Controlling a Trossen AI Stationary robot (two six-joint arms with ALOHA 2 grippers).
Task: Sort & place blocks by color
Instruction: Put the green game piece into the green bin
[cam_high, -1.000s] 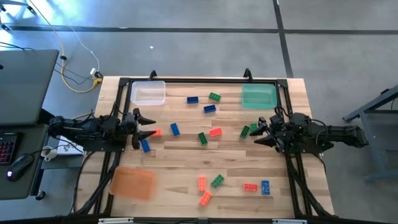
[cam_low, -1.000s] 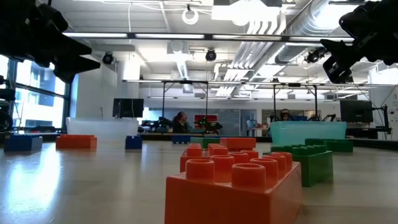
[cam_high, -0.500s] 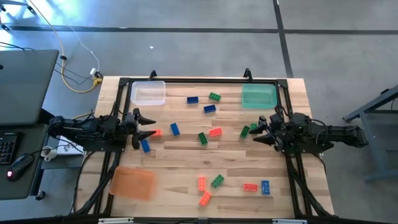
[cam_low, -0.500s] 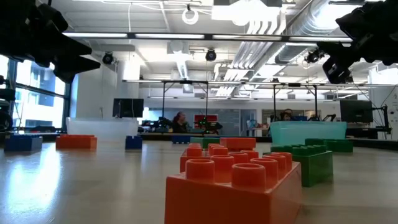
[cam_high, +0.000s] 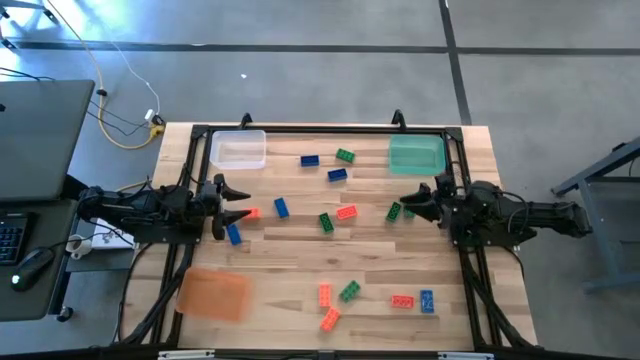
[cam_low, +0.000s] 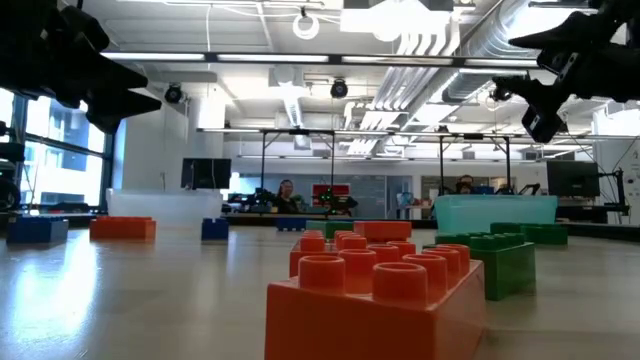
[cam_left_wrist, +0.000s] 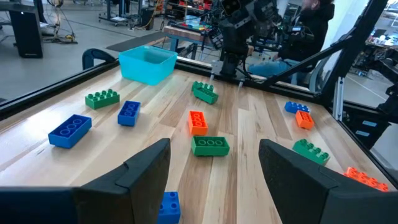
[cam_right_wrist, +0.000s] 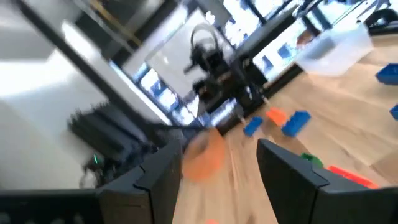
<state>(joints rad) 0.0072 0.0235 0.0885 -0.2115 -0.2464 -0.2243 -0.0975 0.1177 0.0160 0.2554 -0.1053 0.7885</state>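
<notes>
1. Across table (cam_high: 300, 260), blocks (cam_high: 340, 212) are lying scattered, blue/green/orange, none in trays.
2. R gripper (cam_high: 418, 203) is hovering nr green block (cam_high: 394, 211), fingers apart, empty.
3. L gripper (cam_high: 240, 203) is hanging by orange block (cam_high: 252, 213), fingers wide, empty.

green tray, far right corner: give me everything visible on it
The green tray is a shallow rectangular bin of translucent mint-green plastic with raised walls and rounded corners. It sits flat and upright on the wooden table at the far right corner, inside the dark frame rail. From above it looks empty; no blocks are in it or touching it. The left wrist view shows it as an open-topped tub, and the low view shows its side wall. The right gripper is just in front of it, not touching.
</notes>
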